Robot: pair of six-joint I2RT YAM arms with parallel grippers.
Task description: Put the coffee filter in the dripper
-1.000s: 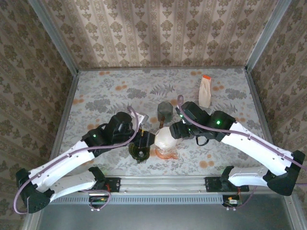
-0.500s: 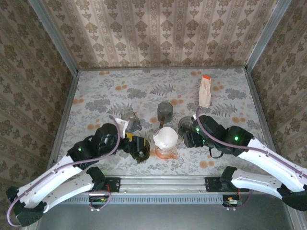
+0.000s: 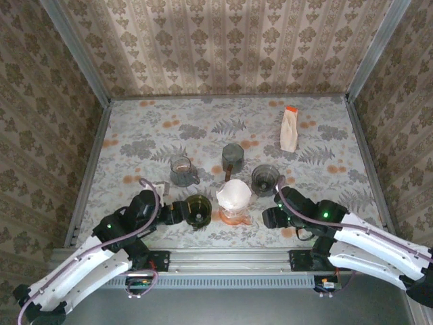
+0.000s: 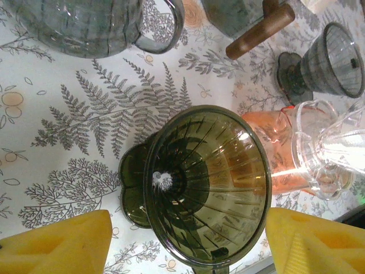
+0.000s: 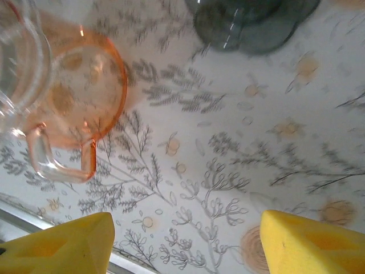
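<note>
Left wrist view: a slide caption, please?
Open left gripper framing an empty green dripper, with the orange dripper beside it.

You have open counter [image 3: 135,128] along the far and left sides, but the near centre is crowded: the green dripper [image 3: 198,210] sits just beside the orange dripper [image 3: 233,217] holding the white filter [image 3: 234,193], the glass cup [image 3: 181,170], handled mug [image 3: 232,157] and grey dripper [image 3: 264,179] stand close behind, and a packet [image 3: 289,128] lies far right.

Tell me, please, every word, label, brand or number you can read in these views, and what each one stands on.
No text can be read.
On the beige packet with the orange top: too small to tell whether it carries print.
On the green glass dripper: no marking seen.
On the white paper filter: plain, no print seen.
</note>
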